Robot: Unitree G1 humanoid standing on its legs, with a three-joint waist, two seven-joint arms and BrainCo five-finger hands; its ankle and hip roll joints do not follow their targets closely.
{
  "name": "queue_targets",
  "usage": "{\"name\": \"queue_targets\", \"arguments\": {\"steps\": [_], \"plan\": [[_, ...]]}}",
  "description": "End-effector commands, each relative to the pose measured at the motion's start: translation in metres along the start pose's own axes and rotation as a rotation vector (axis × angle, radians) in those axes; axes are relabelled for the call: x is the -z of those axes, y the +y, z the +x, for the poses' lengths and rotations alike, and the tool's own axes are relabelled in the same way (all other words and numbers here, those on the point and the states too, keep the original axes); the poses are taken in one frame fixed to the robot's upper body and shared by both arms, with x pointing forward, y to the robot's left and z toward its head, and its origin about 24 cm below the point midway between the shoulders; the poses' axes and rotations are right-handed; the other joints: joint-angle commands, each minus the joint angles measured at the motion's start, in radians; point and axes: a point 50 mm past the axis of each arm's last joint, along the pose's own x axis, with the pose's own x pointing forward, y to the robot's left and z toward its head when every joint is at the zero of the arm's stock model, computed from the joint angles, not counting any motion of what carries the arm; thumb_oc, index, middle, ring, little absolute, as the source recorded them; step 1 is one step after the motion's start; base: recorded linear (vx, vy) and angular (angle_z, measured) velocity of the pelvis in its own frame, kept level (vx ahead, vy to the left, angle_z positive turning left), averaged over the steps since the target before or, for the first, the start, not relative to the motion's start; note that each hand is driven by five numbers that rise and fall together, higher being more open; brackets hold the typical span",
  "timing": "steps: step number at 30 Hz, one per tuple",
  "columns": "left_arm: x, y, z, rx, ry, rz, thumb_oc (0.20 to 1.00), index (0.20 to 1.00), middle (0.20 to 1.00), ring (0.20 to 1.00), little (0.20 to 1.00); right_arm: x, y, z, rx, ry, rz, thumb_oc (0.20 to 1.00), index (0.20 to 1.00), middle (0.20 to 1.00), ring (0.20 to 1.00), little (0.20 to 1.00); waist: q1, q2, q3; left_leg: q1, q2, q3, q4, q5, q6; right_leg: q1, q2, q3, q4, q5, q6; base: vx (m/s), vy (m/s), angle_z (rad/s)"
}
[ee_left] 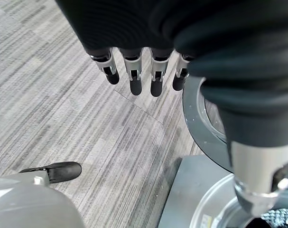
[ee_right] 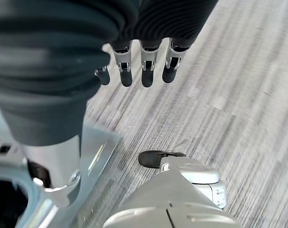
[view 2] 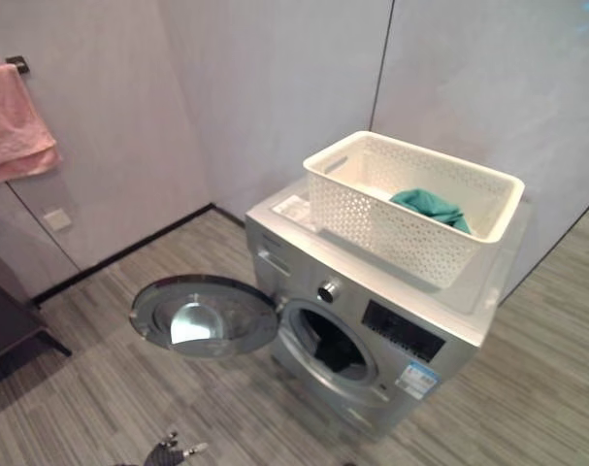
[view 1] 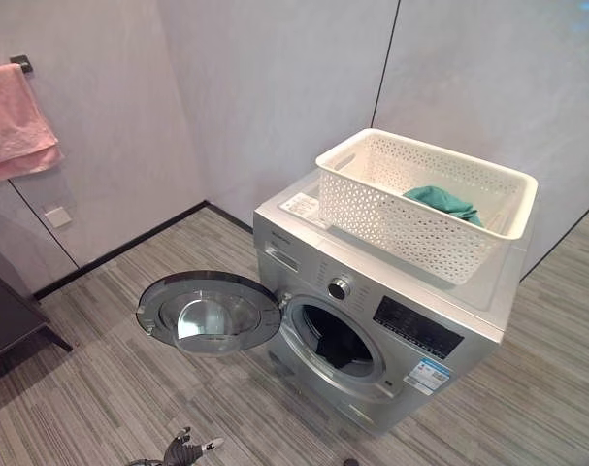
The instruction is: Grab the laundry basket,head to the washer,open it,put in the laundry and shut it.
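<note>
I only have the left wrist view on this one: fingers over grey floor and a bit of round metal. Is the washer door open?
Observer: Yes. The head views show the washer with its door swung fully open to the robot's left.
Operator: Where's the basket?
Observer: The white laundry basket sits on top of the washer, not in either hand.
Operator: Anything left in it?
Observer: A teal garment lies inside it, toward the robot's right.
Operator: And the right hand?
Observer: The right hand hangs over the floor, fingers straight, holding nothing.
</note>
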Motion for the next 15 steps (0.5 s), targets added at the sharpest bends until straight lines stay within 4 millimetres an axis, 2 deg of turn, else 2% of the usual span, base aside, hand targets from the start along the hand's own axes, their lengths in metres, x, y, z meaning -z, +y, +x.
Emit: {"name": "queue_targets", "arguments": {"steps": [1,9,15], "plan": [[-0.022,0.006,0.007,-0.035,-0.055,-0.02,1.0,1.0,1.0,1.0,1.0,-0.009,0.001,0.002,-0.004,-0.005,-0.066,1.0,1.0,1.0,1.0,1.0,0.027,-0.026,0.045,-0.016,-0.025,-0.009,0.023,-0.057,0.023,0.061,-0.037,-0.011,0.06,-0.13,0.036,0.03,-0.049,0.04],[-0.008,0.004,0.006,-0.03,0.001,-0.049,1.0,1.0,1.0,1.0,1.0,-0.01,0.004,0.002,-0.01,0.003,-0.12,1.0,1.0,1.0,1.0,1.0,0.038,-0.026,0.025,-0.005,-0.015,-0.026,0.023,-0.05,0.014,0.094,-0.026,-0.023,0.042,-0.14,0.021,0.02,-0.033,0.09],[-0.007,0.002,0.006,-0.024,0.008,-0.063,1.0,1.0,1.0,1.0,1.0,-0.01,0.004,0.002,-0.006,0.004,-0.123,1.0,1.0,1.0,1.0,1.0,0.035,-0.019,0.025,-0.018,-0.011,-0.032,0.025,-0.04,0.01,0.086,-0.02,-0.024,0.042,-0.139,0.014,0.0,-0.006,0.0]]}}
